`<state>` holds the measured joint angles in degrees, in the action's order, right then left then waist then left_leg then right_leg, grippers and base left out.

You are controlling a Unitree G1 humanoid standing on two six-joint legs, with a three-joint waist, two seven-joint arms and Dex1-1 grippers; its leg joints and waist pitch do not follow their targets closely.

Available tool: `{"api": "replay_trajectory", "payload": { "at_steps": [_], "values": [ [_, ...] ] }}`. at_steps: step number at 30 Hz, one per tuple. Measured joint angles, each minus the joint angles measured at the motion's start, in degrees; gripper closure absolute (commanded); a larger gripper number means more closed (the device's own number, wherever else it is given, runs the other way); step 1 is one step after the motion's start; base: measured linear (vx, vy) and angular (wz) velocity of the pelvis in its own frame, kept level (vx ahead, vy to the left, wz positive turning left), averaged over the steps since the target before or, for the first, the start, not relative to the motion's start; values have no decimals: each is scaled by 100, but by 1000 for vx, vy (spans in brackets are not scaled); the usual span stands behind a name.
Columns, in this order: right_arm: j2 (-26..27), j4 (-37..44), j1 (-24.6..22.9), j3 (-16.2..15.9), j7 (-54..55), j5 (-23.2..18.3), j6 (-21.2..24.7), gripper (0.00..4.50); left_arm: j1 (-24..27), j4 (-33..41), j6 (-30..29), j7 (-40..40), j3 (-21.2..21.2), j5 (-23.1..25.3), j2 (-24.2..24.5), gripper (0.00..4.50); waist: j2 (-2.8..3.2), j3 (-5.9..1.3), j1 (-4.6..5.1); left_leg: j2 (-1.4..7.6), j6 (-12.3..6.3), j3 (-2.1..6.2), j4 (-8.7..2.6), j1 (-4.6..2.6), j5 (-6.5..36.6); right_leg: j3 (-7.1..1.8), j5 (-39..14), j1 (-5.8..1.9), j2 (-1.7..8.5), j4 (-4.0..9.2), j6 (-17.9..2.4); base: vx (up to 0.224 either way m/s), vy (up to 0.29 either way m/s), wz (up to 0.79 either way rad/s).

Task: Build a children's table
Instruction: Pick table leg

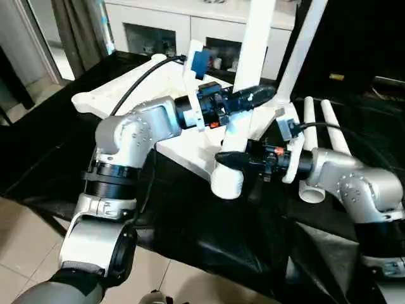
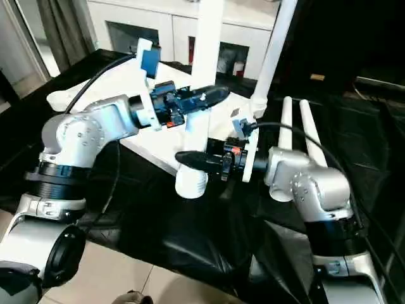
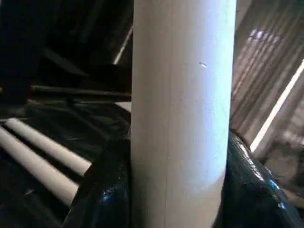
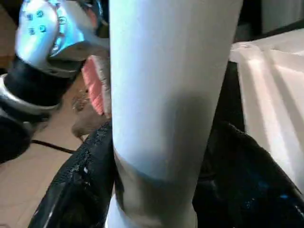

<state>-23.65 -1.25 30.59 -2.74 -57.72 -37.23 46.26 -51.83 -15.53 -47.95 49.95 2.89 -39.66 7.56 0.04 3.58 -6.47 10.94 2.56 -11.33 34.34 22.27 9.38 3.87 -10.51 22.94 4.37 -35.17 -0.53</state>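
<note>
Both the left tool [image 1: 250,98] and right tool [image 1: 229,158] clasp the upright leg [image 1: 243,76].

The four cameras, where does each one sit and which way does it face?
Left eye: on the head, looking down over both silver forearms at the tabletop and upright leg.
Right eye: beside it, same scene; loose legs lie at the robot's right.
Left wrist: along the left gripper, jaws around the leg.
Right wrist: along the right gripper, lower on the same leg; the left arm shows.
Both wrists share that leg.
</note>
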Motion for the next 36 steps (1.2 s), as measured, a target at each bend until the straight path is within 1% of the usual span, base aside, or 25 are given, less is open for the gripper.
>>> {"api": "replay_trajectory", "payload": {
  "at_steps": [2, 7, 23, 24, 26, 28, 29, 32, 34, 36],
  "values": [
    [-9, -1, 0, -16, -27, -27, 58, 149, 0, 5, -7, 49, 12, -26, -3, 265, 0, 0, -1, 0, 0, 0, 0, 0, 0, 0, 0, 0, 0, -1, 0, 0, 0, 0],
    [-80, -62, 62, -187, -189, -37, 83, 149, 0, 38, -22, 234, -48, -61, 35, 265, -1, 0, -1, 0, 0, 0, 0, 0, 0, -1, 0, 0, 0, 0, 0, 0, 0, 0],
    [-84, -116, 65, -223, -291, -91, 188, 149, 0, 65, -51, 360, -82, -69, 45, 265, -2, 1, -2, 0, -1, 0, 4, 1, -1, -1, 0, 0, 0, -2, 0, 0, 0, 0],
    [-83, -119, 65, -222, -291, -99, 191, 178, 0, 65, -51, 362, -82, -69, 43, 265, -2, 1, -2, 0, -1, 0, 4, 1, -1, -1, 0, 0, 0, -2, 0, 0, 0, 0],
    [-78, -122, 65, -222, -292, -120, 200, 178, 0, 65, -48, 364, -82, -68, 43, 265, -2, 1, -2, 0, -1, 0, 4, 1, -1, -1, 0, 0, 0, -2, 0, 0, 0, 0],
    [-59, -121, 65, -222, -303, -139, 207, 195, 0, 66, -43, 364, -82, -67, 49, 265, -2, 1, -2, 0, -1, 0, 4, 1, -1, -1, 0, 0, 0, -2, 0, 0, 0, 0],
    [-58, -122, 65, -222, -303, -141, 209, 216, 0, 66, -44, 364, -82, -67, 52, 265, -2, 1, -2, 0, -1, 0, 4, 1, -1, -1, 0, 0, 0, -3, 0, 0, 0, 0],
    [-50, -110, 64, -225, -336, -157, 214, 227, 0, 66, -42, 364, -80, -67, 71, 265, -2, 1, -2, 0, -1, 0, 4, 1, -1, -1, 0, 0, 0, -3, 0, 0, 0, 0],
    [-46, -110, 64, -225, -336, -157, 214, 250, 0, 66, -44, 364, -79, -67, 79, 265, -2, 1, -3, 0, -1, 0, 5, 1, -1, -1, 0, 0, 0, -4, 0, 0, 0, 0],
    [-44, -106, 64, -225, -336, -157, 214, 253, 0, 66, -46, 364, -78, -67, 84, 265, -2, 1, -4, 0, -1, 0, 5, 1, -1, -1, 0, 0, 0, -4, 0, 0, 0, 0]
  ]
}}
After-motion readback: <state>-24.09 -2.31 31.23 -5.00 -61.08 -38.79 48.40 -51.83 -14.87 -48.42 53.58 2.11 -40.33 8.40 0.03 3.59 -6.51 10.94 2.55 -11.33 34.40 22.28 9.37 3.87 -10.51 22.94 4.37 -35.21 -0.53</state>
